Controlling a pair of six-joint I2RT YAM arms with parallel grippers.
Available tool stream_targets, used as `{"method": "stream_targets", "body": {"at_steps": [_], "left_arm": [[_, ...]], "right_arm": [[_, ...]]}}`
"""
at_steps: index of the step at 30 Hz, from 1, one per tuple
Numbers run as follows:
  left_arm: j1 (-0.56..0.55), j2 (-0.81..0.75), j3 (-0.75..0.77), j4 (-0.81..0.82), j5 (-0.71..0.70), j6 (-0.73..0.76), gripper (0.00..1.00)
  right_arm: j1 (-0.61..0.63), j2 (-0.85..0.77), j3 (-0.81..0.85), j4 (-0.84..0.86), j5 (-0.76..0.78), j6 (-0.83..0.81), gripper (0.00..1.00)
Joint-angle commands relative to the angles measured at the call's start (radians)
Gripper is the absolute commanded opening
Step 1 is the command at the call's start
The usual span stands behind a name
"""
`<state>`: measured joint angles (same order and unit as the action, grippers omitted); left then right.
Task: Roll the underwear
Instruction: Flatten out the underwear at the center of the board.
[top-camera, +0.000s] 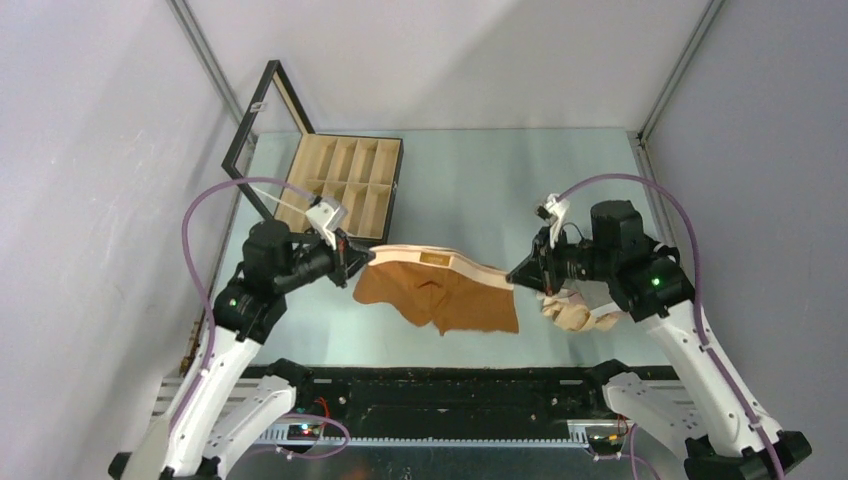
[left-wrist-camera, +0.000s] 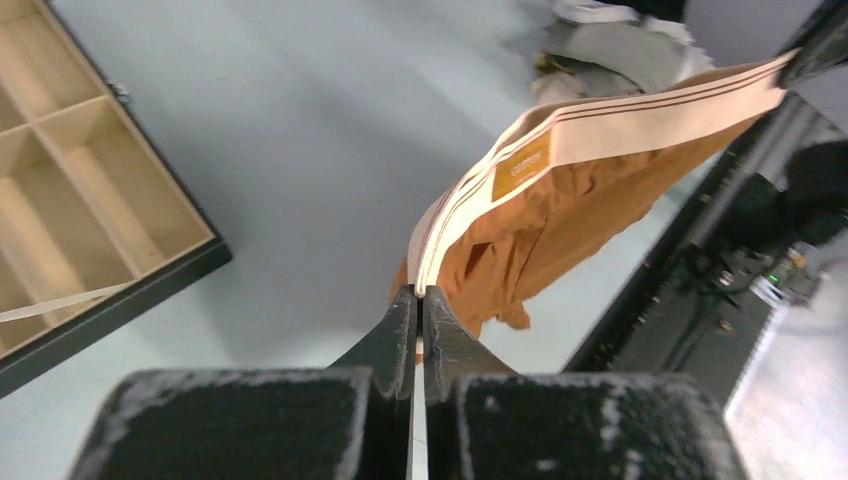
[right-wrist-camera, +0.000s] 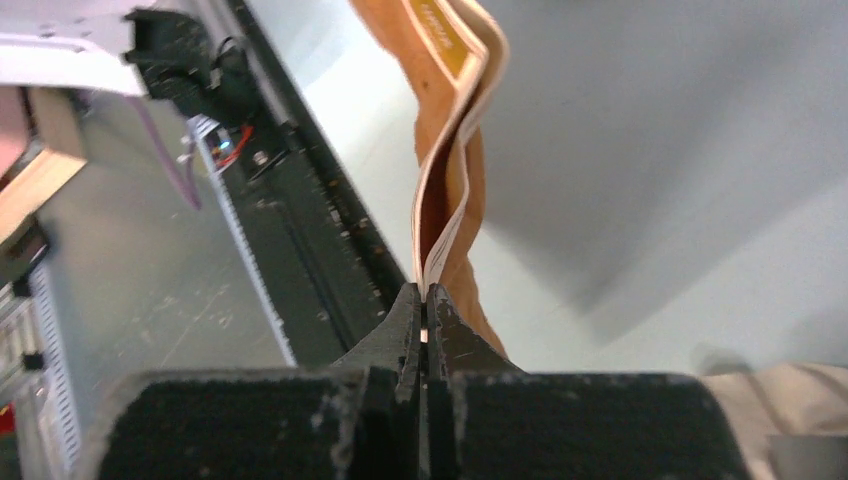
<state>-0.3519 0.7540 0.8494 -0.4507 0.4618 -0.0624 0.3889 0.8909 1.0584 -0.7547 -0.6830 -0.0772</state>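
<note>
Left jaws and right jaws, we found, each pinched one waistband end of the rust-brown underwear (top-camera: 440, 300), stretched over the tabletop (top-camera: 480, 190).

Rust-brown, cream-banded underwear (top-camera: 445, 300) hangs stretched out flat in midair.

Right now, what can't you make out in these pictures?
Top view: the clothes pile is partly hidden under the right arm.
Left wrist view: the label on the brown underwear is too blurred to read.
Left wrist view: the wooden box is cut off by the left edge.
</note>
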Motion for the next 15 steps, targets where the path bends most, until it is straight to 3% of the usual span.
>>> {"method": "stream_targets", "body": {"at_steps": [1,7,12,15], "left_arm": [[0.018,-0.07,-0.041,-0.046,0.185,-0.032,0.0],[0.034,-0.08,-0.096,-0.063,0.167,-0.045,0.0],[0.034,0.061,-0.143,0.074,-0.065,-0.131,0.0],[0.033,0.22,-0.13,0.201,-0.115,-0.164,0.0]], "right_arm": [[0.037,-0.073,-0.056,-0.003,-0.139,0.043,0.0],[-0.013,-0.072,-0.092,0.013,-0.176,0.122,0.0],[-0.062,0.057,-0.128,0.071,-0.115,0.151,0.0],[-0.125,0.158,-0.133,0.113,-0.081,0.125,0.0]]}}
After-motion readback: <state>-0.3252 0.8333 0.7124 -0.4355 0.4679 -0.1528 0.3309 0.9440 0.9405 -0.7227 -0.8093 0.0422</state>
